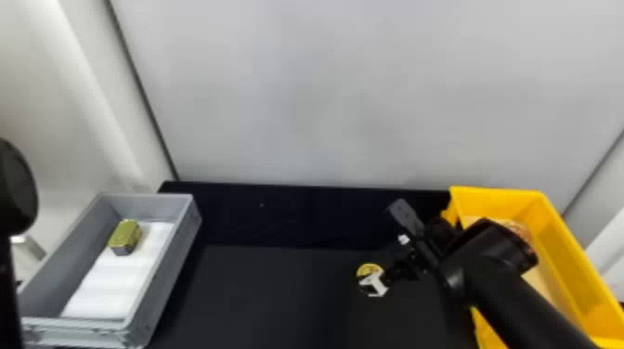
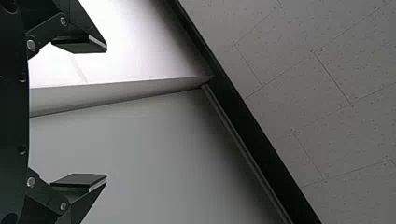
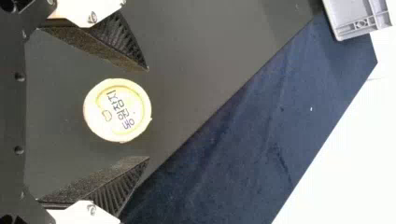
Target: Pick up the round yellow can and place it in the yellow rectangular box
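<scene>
Mate: What have you got right now?

Me: Nothing held. My right gripper is spread wide, with the can between its fingers, apart from both, on the black table. My left gripper is parked out by the pale wall, also spread, gripping nothing.

Mate: So what could go wrong?

Me: The can lies a shade nearer one finger. If I close as I am, I think that finger would meet it first and shove it sideways. Being round, it could also turn or squirt out if I pinch off its middle. And I can't tell how low my fingers are: too high and they'd skim the lid, too low and they'd scrape the table.

Mate: And the carry?

Me: The box is on my right, its near wall passing under my right arm. I can't judge the clearance, so I'd lift well before swinging over; a low carry could knock the can on that rim.

Mate: Any room?

Me: Plenty on my left: open table runs from the can to the grey tray. Ahead, the back wall rises past the table's far edge, so I'd not reach long that way.
</scene>
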`<state>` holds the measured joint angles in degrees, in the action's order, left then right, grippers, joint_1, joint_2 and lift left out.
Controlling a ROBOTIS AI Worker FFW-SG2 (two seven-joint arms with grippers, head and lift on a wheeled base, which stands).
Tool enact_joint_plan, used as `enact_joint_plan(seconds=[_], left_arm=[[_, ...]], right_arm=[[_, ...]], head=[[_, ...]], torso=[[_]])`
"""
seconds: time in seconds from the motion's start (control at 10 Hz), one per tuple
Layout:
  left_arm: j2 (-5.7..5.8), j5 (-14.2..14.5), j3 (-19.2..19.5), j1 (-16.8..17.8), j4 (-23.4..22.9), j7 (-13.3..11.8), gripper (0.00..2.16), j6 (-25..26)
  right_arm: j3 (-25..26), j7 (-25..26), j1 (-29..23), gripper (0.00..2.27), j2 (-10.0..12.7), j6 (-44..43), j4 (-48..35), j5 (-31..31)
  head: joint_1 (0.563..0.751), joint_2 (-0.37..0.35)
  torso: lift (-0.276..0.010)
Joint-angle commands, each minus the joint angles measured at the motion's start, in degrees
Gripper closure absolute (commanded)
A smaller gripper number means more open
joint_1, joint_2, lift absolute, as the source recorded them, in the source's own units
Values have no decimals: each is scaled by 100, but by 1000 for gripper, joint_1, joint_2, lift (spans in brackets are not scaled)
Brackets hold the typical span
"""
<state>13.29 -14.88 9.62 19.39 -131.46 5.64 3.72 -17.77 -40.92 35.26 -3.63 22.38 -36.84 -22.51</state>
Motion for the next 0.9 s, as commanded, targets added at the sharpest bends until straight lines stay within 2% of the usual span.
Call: enact_joint_plan(seconds=[0.0,0.8], left_arm=[[-10,3,-12,12,6,-1,274,-29],[-1,3,-38,38,33,-10,274,-91]], right_arm=[[27,21,-2,121,-15,-31,63,-9],[115,100,77,127,73,-163,572,-9]], head=[[663,54],[663,54]], torso=[[-10],[-10]])
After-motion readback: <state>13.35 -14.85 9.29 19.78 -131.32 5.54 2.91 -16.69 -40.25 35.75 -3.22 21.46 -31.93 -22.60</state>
